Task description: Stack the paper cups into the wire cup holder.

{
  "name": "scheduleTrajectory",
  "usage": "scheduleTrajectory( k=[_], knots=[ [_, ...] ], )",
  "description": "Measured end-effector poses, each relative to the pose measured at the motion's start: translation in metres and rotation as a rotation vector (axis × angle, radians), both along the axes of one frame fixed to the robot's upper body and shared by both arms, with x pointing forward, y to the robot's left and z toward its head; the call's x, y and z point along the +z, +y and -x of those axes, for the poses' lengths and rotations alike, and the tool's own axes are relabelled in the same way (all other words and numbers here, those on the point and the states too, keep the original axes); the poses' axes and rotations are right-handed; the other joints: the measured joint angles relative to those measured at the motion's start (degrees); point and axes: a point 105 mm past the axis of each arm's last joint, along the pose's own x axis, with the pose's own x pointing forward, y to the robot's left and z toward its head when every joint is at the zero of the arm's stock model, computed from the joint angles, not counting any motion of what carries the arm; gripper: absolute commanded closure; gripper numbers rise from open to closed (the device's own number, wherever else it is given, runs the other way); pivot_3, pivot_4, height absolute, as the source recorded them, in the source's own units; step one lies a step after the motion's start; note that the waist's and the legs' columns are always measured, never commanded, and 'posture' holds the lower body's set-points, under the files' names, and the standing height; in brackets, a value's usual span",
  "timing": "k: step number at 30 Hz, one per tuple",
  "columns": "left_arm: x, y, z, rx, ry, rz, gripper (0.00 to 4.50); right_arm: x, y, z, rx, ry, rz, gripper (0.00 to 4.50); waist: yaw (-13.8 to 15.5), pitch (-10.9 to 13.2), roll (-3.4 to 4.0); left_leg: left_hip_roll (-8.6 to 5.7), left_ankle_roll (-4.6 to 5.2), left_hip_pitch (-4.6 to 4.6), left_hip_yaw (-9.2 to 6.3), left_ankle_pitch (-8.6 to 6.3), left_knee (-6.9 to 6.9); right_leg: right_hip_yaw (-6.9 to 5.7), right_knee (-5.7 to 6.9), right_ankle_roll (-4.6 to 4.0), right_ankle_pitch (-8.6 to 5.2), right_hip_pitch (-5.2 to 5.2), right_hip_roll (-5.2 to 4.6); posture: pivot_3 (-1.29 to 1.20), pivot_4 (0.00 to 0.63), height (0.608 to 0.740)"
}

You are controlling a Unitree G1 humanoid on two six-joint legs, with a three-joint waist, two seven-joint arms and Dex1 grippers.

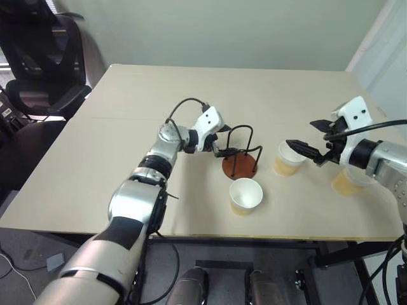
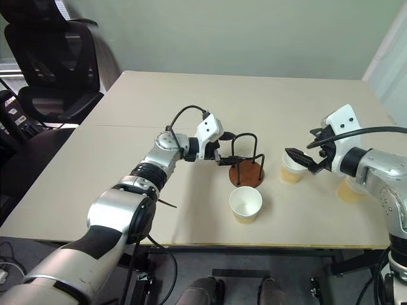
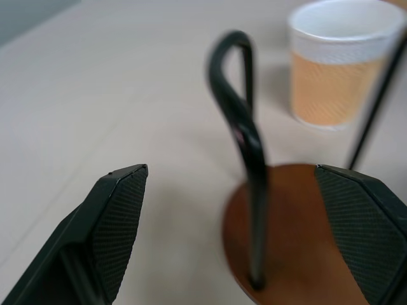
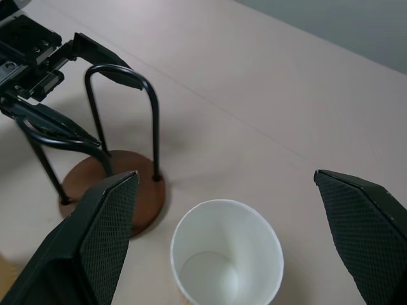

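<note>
Both pairs of jaws stand spread wide and hold nothing. Left gripper (image 2: 224,152) reaches in from the left at the wire cup holder (image 2: 247,166), a round reddish-brown disc base with thin black wire loops rising from it, standing near the middle of the pale beige table (image 1: 127,146); in the left wrist view one black textured finger (image 3: 117,229) lies clear of the base on the bare tabletop side while the other is over the base, with a wire loop upright between them, and whether either finger touches the wire cannot be told. Right gripper (image 1: 311,143) hangs at the right of the scene, its fingers apart above a yellowish-tan tapered paper cup with a white inside and rolled rim (image 1: 289,159) that stands upright just right of the holder; the cup looks empty in the right wrist view, and no contact with the fingers shows. A second like cup (image 1: 245,196) stands upright and empty on the near side of the holder, close to the table's front edge. A third tan cup (image 1: 346,184) sits at the far right, largely hidden behind the right arm, so its rim and contents cannot be made out. Nothing sits inside the holder's loops. A black office chair (image 2: 54,63) stands off the far left corner, partly cut off by the picture's edge.
</note>
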Motion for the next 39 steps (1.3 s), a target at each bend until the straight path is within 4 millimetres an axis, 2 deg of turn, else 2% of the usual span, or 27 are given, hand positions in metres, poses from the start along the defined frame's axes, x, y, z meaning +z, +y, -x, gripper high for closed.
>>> scheduleTrajectory(
  k=[4, 10, 21, 29, 39],
  knots=[
    [-0.002, 0.032, -0.001, 0.012, -0.006, -0.122, 0.02, 0.003, -0.003, 0.004, 0.014, 0.02, 0.014, 0.0, -0.11, 0.0, 0.0, 0.0, 0.0, 0.0, -0.01, 0.0, 0.0, 0.01, 0.0, -0.06, -0.04, 0.0, 0.0, 0.0, 0.15, 0.74],
    [0.0, 0.048, -0.002, 0.031, -0.037, -0.175, 0.02, 0.006, -0.004, 0.011, 0.059, 0.05, 0.044, 0.0, 0.3, 0.0, 0.0, -0.01, 0.05, -0.09, -0.01, 0.0, 0.03, 0.02, -0.02, -0.2, -0.12, -0.01, -0.04, 0.0, 0.15, 0.74],
    [0.024, 0.053, -0.004, 0.053, -0.033, -0.021, 0.02, 0.003, -0.019, 0.024, 0.066, 0.107, 0.115, 0.0, 0.05, 0.0, 0.0, 0.01, 0.0, -0.09, -0.02, -0.03, -0.02, 0.02, -0.01, -0.14, -0.15, -0.06, -0.02, 0.0, 0.15, 0.74],
    [0.032, 0.06, -0.006, 0.079, -0.043, 0.014, 0.02, 0.0, -0.023, 0.036, 0.076, 0.141, 0.128, 0.0, 0.12, 0.0, 0.0, 0.0, 0.02, -0.11, 0.0, -0.04, 0.0, 0.02, -0.02, -0.1, -0.22, -0.04, -0.03, 0.0, 0.15, 0.74],
    [0.033, 0.058, -0.007, 0.088, -0.051, 0.025, 0.02, -0.002, -0.03, 0.045, 0.059, 0.157, 0.157, 0.0, 0.16, 0.0, 0.0, 0.0, 0.04, -0.11, 0.0, -0.02, 0.02, 0.01, 0.01, -0.11, -0.27, -0.04, -0.03, 0.0, 0.15, 0.74]
  ],
)
